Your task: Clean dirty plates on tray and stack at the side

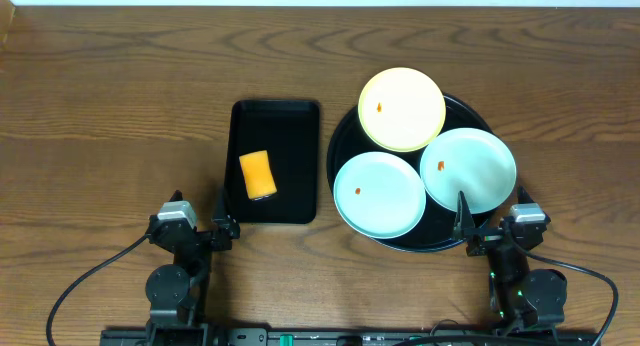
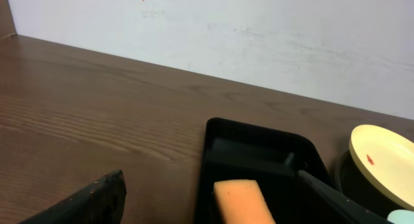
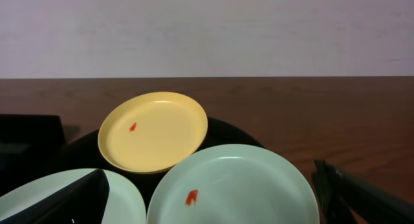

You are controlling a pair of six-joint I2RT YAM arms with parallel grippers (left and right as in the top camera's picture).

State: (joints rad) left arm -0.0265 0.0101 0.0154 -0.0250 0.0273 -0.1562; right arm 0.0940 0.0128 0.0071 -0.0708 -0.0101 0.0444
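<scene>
From above, the left gripper point(image 1: 205, 221) sits at the near edge of the wooden table point(image 1: 100, 106). Its jaws are wide apart and hold nothing. The right gripper point(image 1: 490, 226) is also spread wide with nothing in it, and one finger sits just over the rim of the round black tray point(image 1: 343, 136). All three plates lie on this tray with their rims touching. The yellow plate point(image 1: 402, 108) is at the far side, the front mint plate point(image 1: 378, 194) is nearest the robot, and the other mint plate point(image 1: 468, 169) is beside it, near the right arm. Each plate has a tiny orange-red speck. A small black tray point(image 1: 290, 136) lies beside the round one, and an orange sponge point(image 1: 258, 175) lies in it.

The left wrist view shows the left gripper point(image 2: 210, 179) with its two dark fingers far apart. The sponge point(image 2: 242, 198) in the small black tray point(image 2: 259, 143) lies ahead of them, between the two. The yellow plate point(image 2: 381, 159) peeks in at the edge.

The right wrist view shows the right gripper point(image 3: 210, 172) with its fingers spread and grasping nothing. The other mint plate point(image 3: 239, 185) is right in front of it. The front mint plate point(image 3: 126, 198) is partly behind one finger. The yellow plate point(image 3: 155, 130) sits behind them, tilted a little, on the round black tray point(image 3: 84, 146).
</scene>
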